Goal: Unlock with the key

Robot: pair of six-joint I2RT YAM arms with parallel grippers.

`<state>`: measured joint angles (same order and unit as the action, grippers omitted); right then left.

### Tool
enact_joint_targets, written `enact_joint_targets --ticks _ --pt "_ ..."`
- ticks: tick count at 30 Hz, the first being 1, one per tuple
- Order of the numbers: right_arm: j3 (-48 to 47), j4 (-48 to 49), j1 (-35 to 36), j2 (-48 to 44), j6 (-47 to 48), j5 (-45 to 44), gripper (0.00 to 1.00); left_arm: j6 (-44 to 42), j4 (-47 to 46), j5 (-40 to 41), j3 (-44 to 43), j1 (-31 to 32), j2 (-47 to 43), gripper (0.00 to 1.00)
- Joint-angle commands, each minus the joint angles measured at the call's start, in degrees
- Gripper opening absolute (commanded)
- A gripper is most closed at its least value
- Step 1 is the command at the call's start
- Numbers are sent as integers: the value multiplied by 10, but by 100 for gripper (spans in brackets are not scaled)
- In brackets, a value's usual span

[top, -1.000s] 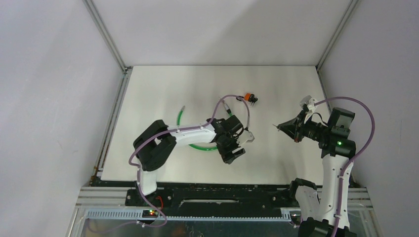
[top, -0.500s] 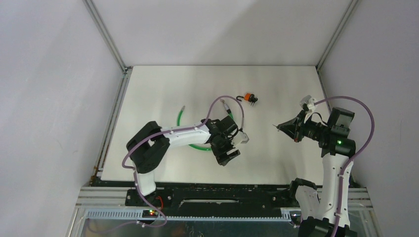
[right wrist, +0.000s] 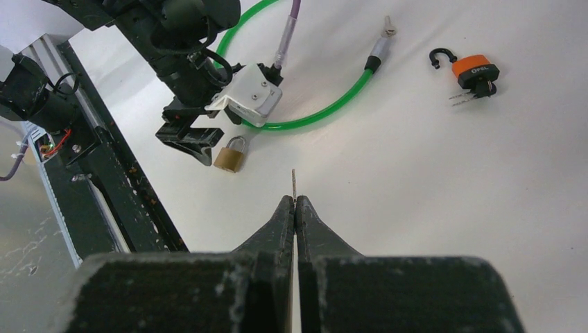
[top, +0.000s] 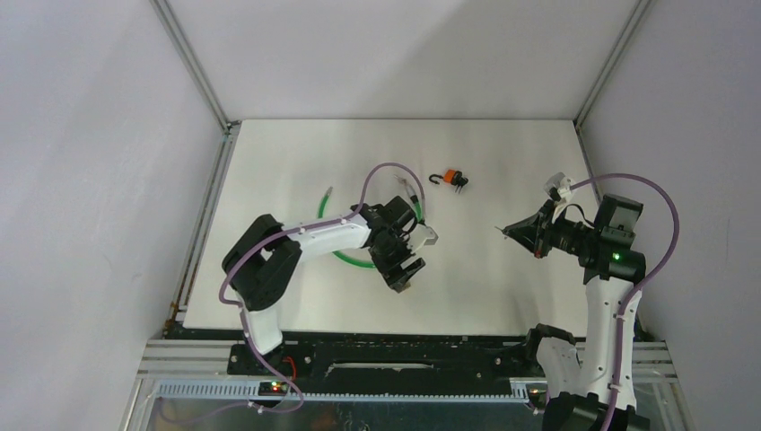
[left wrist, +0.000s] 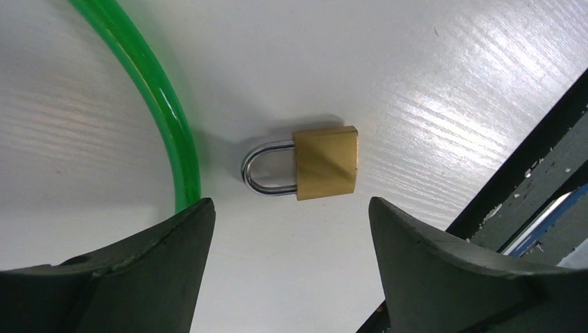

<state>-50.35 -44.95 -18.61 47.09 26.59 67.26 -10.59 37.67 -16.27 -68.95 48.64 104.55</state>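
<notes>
A small brass padlock point(left wrist: 326, 163) with a steel shackle lies flat on the white table, beside the green cable. It also shows in the right wrist view point(right wrist: 230, 156). My left gripper point(left wrist: 291, 208) is open and empty, hovering just above the padlock with its jaws spread wider than the lock; it shows in the top view point(top: 401, 268). My right gripper point(right wrist: 295, 201) is shut on a thin key point(right wrist: 294, 184) whose tip sticks out past the fingertips. It is held in the air at the right point(top: 507, 232), well apart from the padlock.
A green cable lock point(top: 345, 260) loops on the table under the left arm. An orange padlock with keys in it point(top: 453, 179) lies further back. The table's black front rail point(left wrist: 527, 180) runs close to the brass padlock.
My left gripper has moved left, staying open, and now sits over the brass padlock. The right arm and its key have not moved.
</notes>
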Motion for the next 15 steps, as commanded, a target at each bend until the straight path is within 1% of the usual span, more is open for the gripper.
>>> enact_joint_targets --ticks 1,3,5,11,15 --pt "-1 6 -1 0 7 10 0 -17 7 -44 18 -1 -39 86" --pt "-1 6 -1 0 8 10 0 -49 3 -57 24 -2 -57 86" --pt "-1 5 -1 0 9 10 0 -109 -5 -54 32 -2 -77 86" --pt "-1 7 1 -1 6 10 0 -347 -6 -50 51 3 -124 86" --pt "-1 7 1 -3 3 10 0 -499 23 -65 40 10 -112 86"
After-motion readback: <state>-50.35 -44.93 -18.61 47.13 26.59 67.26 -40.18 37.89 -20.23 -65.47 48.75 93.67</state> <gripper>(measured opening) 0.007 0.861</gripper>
